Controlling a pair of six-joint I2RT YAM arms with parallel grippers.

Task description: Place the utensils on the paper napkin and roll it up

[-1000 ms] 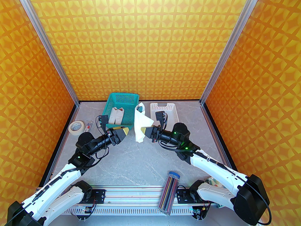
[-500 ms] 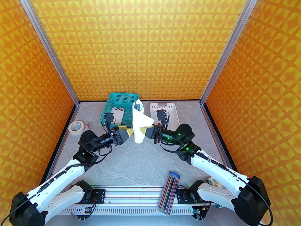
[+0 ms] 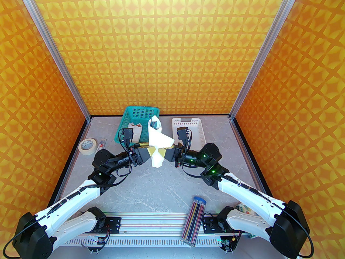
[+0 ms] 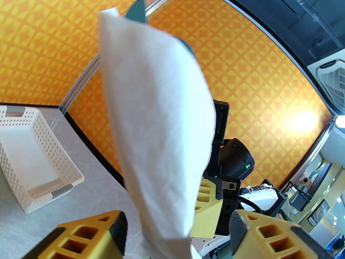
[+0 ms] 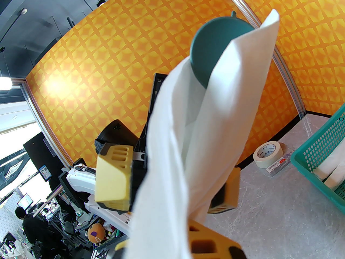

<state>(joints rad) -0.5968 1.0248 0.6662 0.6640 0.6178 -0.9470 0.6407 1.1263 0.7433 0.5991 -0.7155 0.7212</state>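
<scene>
Top external camera: the right gripper (image 3: pixel 162 151) is clamped on the lower part of the paper napkin (image 3: pixel 157 139), holding the loosely rolled white sheet upright above the table (image 3: pixel 161 182). The left gripper (image 3: pixel 151 148) faces it from the other side, its jaws spread to either side of the same lower stretch. From the left wrist camera, that gripper's yellow fingers (image 4: pixel 89 236) stand apart with the napkin in the gap between them, clear of both pads. The napkin is wrapped into a creased, uneven cone. The dark teal utensils (image 3: pixel 154 123) stick out of its top, and the right wrist camera catches the round bowl of the spoon (image 5: pixel 215 47) rising from the open fold. Behind the bundle stands a teal basket (image 3: pixel 140 108) holding white napkin bundles (image 3: pixel 134 132), with a white perforated basket (image 3: pixel 188 119) to its right. A masking tape roll (image 3: pixel 86 145) lies near the table's left edge, and a clear case of coloured pencils (image 3: pixel 194 220) rests near the arm bases.
</scene>
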